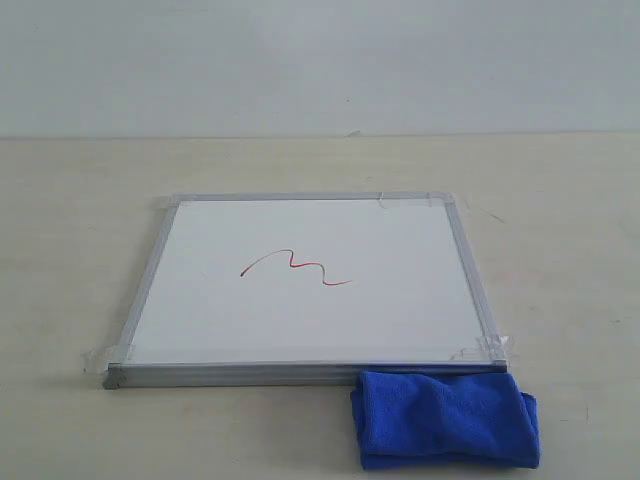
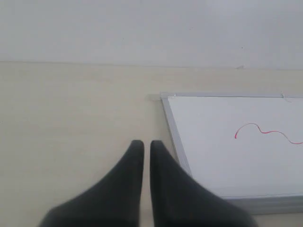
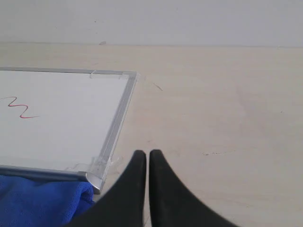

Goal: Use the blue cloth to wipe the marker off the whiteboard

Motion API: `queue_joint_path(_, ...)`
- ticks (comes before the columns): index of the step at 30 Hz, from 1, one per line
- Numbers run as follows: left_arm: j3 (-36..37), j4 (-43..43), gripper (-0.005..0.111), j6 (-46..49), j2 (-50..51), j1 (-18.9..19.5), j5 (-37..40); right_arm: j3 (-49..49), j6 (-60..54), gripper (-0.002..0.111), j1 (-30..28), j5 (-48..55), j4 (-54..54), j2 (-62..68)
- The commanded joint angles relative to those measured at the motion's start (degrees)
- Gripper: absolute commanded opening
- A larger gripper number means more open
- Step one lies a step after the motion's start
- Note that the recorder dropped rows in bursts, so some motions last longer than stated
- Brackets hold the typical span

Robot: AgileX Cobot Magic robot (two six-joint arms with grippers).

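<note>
Both arms sit low, pointing toward the far edge of the bench [image 1: 70, 250]. The left gripper [image 2: 143, 143] is beside the left frame of the whiteboard [image 1: 390, 325] and the right gripper [image 3: 143, 152] is off its right corner. Each has its fingers together on nothing. Bare bench lies open all round. The bunched cloth [image 1: 445, 420] touches the whiteboard's near right corner. The marker [image 1: 295, 266] is a thin red squiggle mid-whiteboard.

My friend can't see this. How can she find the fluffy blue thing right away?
Find the big white whiteboard lying flat on the pale table. Follow its near edge in the exterior view toward the right corner; the blue cloth lies right against the frame there. It is the only bright blue, fluffy thing, unlike the thin red marker squiggle on the board.
</note>
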Motion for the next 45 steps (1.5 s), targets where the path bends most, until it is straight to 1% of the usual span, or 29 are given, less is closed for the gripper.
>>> queue_joint_path(1,0.2,0.1,0.005,0.2,-0.2,0.2,-0.2,0.0,-0.4,0.0,-0.4,-0.1,0.0,-0.3)
queue_joint_path(26,0.2,0.1,0.005,0.2,-0.2,0.2,-0.2,0.0,-0.5,0.0,-0.4,-0.3,0.0,-0.3)
queue_joint_path(33,0.2,0.1,0.005,0.2,-0.2,0.2,-0.2,0.0,-0.4,0.0,-0.4,-3.4,0.0,-0.3)
queue_joint_path(37,0.2,0.1,0.005,0.2,-0.2,0.2,-0.2,0.0,0.0,0.0,-0.4,-9.4,0.0,-0.3)
queue_joint_path(42,0.2,0.1,0.005,0.2,-0.2,0.2,-0.2,0.0,0.0,0.0,-0.4,-26.1,0.1,-0.3)
queue_joint_path(43,0.2,0.1,0.005,0.2,-0.2,0.2,-0.2,0.0,0.6,0.0,-0.4,-26.7,0.1,-0.3)
queue_joint_path(45,0.2,0.1,0.005,0.2,-0.2,0.2,-0.2,-1.2,1.1,0.0,-0.4,-23.8,0.1,-0.3)
